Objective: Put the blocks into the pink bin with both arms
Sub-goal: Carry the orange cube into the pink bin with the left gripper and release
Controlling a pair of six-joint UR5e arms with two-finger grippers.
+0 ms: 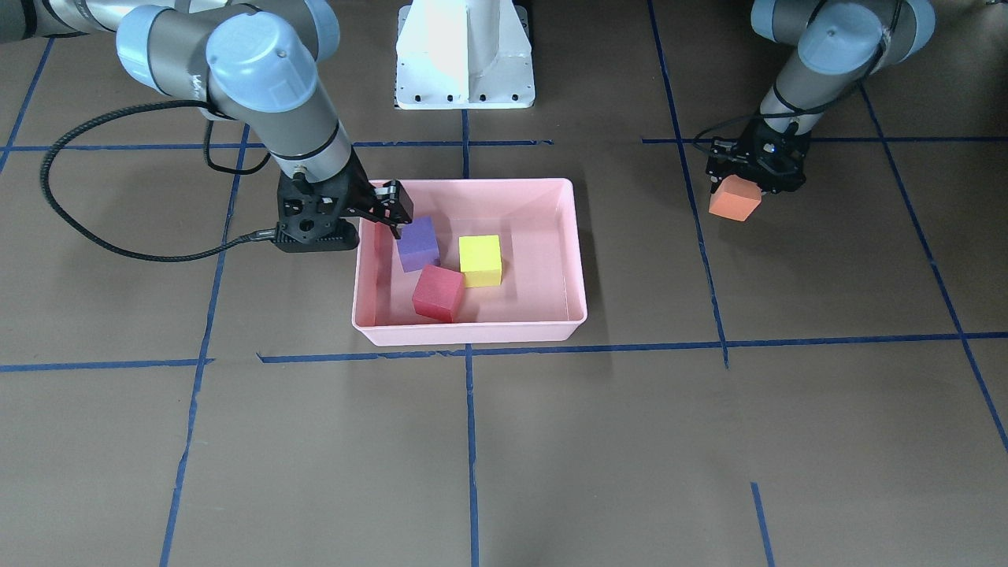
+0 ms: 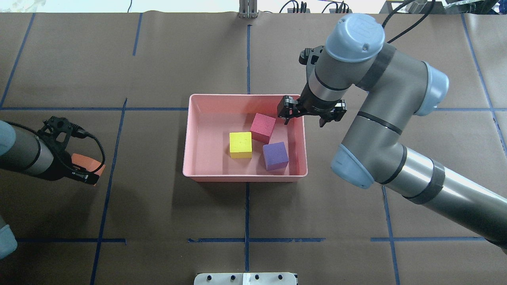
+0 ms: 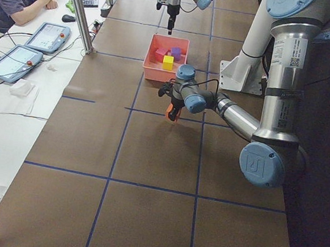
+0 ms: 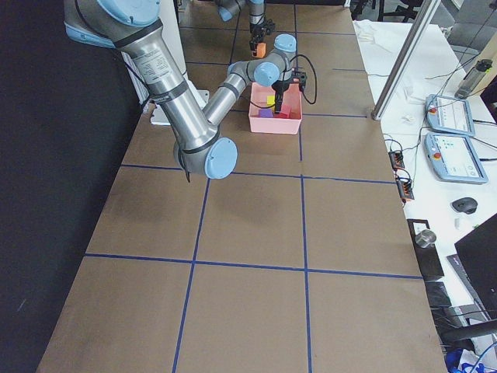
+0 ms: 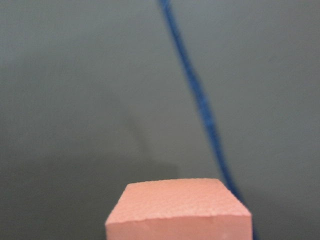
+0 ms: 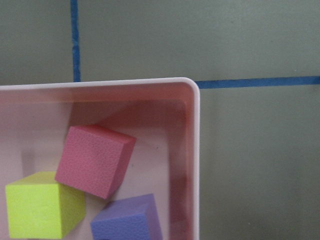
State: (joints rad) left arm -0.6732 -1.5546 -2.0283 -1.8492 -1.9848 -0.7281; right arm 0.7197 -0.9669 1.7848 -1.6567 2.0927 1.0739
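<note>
The left jaws are closed on the orange block (image 1: 735, 198), pinching it across two opposite faces near its top. It looks to hang just clear of the surface (image 1: 551, 441), though I can't swear to the gap. That block is well apart from the bin (image 1: 472, 332), out on the side of the left arm (image 1: 827, 47).

The right jaws stand wide and empty over one corner of the bin, one finger above the inside and the other outside the wall, just beside the red block (image 2: 263, 127). Red, yellow (image 2: 240, 145) and purple (image 2: 275, 155) lie in the bin, bunched toward the end nearer the right arm (image 2: 376, 118), with red turned askew to the other two.

The cubes look like matte foam: light, a bit squashy, not slippery. I'd judge the flat opposite faces at mid-height the place to grip, with a gentle squeeze, since a hard one would dent them. Dropped from high up, one could bounce over the shallow wall, so orange probably wants letting go low, in the bare half of the bin.

There is no writing on the blocks or the bin. A white label (image 3: 286, 51) on the left arm's upright carries print too small to read.
</note>
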